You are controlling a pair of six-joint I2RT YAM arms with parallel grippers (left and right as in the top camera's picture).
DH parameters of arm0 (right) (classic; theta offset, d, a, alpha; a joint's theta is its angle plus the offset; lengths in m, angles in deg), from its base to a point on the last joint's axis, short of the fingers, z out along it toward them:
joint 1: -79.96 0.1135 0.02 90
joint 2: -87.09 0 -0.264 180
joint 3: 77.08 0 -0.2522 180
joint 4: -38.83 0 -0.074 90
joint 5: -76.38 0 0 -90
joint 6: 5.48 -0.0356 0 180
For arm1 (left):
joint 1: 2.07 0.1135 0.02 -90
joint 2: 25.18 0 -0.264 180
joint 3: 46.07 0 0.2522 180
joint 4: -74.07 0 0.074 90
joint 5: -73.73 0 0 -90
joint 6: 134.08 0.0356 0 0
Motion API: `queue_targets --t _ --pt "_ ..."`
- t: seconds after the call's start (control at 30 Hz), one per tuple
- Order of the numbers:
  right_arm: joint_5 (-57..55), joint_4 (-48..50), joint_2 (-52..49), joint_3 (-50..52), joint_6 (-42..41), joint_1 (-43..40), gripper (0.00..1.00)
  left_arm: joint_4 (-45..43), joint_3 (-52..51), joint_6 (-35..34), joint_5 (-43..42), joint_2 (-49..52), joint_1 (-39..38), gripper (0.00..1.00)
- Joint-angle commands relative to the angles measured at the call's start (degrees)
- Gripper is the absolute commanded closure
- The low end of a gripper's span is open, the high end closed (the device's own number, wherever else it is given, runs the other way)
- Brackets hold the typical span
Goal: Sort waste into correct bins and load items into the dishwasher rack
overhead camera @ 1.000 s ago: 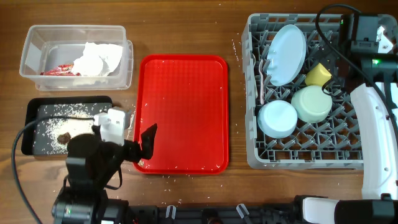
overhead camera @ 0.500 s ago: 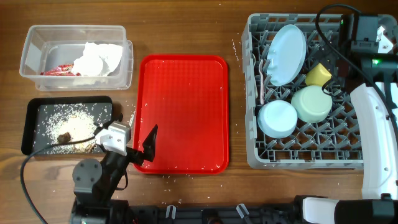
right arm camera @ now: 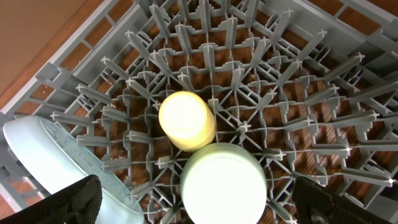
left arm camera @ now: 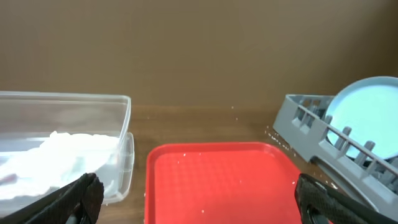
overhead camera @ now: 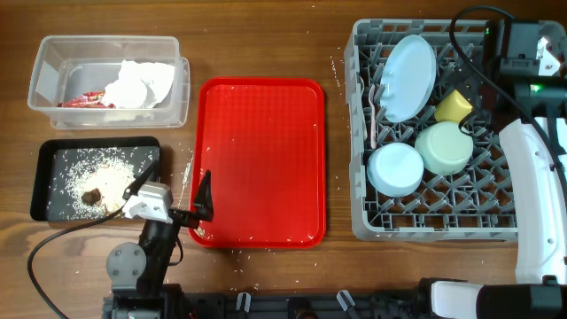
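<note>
The grey dishwasher rack [overhead camera: 359,186] at the right holds the pale blue plate [overhead camera: 409,76] on edge, the yellow cup [overhead camera: 453,106], the aqua bowl [overhead camera: 444,148] and the saucer [overhead camera: 395,169], both upside down. The clear tub [overhead camera: 44,62] holds white napkins [overhead camera: 140,84] and the red wrapper [overhead camera: 84,101]. The black tray [overhead camera: 44,158] holds crumbs and a brown scrap [overhead camera: 91,195]. My left gripper [overhead camera: 170,191] is open and empty at the red tray's front left corner. My right gripper [right arm camera: 202,205] is open and empty above the cup [right arm camera: 186,120] and bowl [right arm camera: 222,183].
The flat red serving tray [overhead camera: 261,159] lies in the middle with a few pale crumbs on it; it also shows in the left wrist view [left arm camera: 217,180]. Crumbs dot the wooden table beside its left edge. The right arm's white link [overhead camera: 540,195] runs along the rack's right side.
My left arm has barely shifted and its gripper has tipped up level, off the black tray's corner. The right arm has not moved.
</note>
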Motion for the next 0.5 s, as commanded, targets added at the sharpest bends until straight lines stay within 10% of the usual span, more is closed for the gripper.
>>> queue_targets --t 0.0,0.47 --pt "-0.11 -0.04 -0.72 -0.26 -0.98 -0.11 0.00 -3.50 -4.00 -3.32 2.19 -2.49 0.42 0.00" --pt "-0.11 -0.04 -0.72 -0.26 -1.01 -0.13 0.00 1.73 -4.26 -4.37 5.44 -2.82 0.61 0.00"
